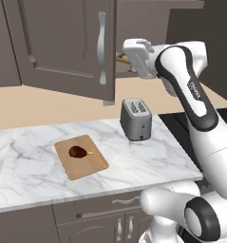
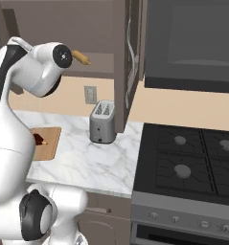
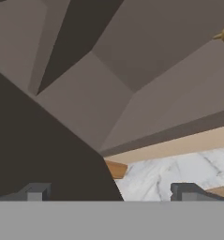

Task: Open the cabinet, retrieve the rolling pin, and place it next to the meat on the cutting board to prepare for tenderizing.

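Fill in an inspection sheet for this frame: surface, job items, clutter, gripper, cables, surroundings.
Surface: white marble counter, dry and tidy.
Cabinet: left door swung open; interior visible in the hand view.
Rolling pin: rolling pin lies inside the cabinet, one end sticking out past the arm; not gripped.
Meat: meat sits on the cutting board, bone stub pointing right.
Clutter: grey toaster right of the board.
Gripper: gripper raised at the cabinet opening, fingers apart, nothing between them.
Cables: nothing seen.
Surroundings: black stove right of the counter; wall outlet behind the toaster.
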Motion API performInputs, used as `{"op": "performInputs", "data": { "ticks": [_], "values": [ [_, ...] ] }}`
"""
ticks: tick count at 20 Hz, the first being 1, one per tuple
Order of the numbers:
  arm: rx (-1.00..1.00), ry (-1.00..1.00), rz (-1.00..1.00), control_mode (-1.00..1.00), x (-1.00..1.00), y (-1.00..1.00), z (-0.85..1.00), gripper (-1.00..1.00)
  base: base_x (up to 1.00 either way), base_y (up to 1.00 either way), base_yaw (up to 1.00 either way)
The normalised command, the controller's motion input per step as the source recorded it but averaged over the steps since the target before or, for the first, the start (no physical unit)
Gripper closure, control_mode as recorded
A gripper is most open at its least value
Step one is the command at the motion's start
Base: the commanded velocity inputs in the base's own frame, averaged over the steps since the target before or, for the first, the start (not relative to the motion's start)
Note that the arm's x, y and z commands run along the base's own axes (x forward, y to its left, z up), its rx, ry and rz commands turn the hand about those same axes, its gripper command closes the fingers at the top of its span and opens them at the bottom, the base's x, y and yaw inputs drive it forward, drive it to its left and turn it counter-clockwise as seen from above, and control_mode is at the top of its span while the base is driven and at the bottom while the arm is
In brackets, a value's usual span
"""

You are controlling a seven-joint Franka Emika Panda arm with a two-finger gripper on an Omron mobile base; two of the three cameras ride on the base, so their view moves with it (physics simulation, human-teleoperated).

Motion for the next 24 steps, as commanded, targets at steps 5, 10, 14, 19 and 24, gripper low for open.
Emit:
{"op": "performInputs", "data": {
  "ticks": [5,10,14,19,24],
  "values": [
    [0.01,0.02,0.02,-1.00,0.20,0.36,0.00,-1.00,0.00,0.00,0.00],
    [0.00,0.00,0.07,-1.00,-0.04,0.50,0.00,-1.00,0.00,0.00,0.00],
    [0.00,0.00,0.11,-1.00,-0.26,0.64,-0.03,-1.00,0.00,0.00,0.00],
    [0.00,0.00,0.13,-1.00,-0.23,0.69,-0.05,-1.00,0.00,0.00,0.00],
    [0.00,-0.01,0.14,-1.00,-0.29,0.76,-0.06,-1.00,0.00,0.00,0.00]
  ]
}}
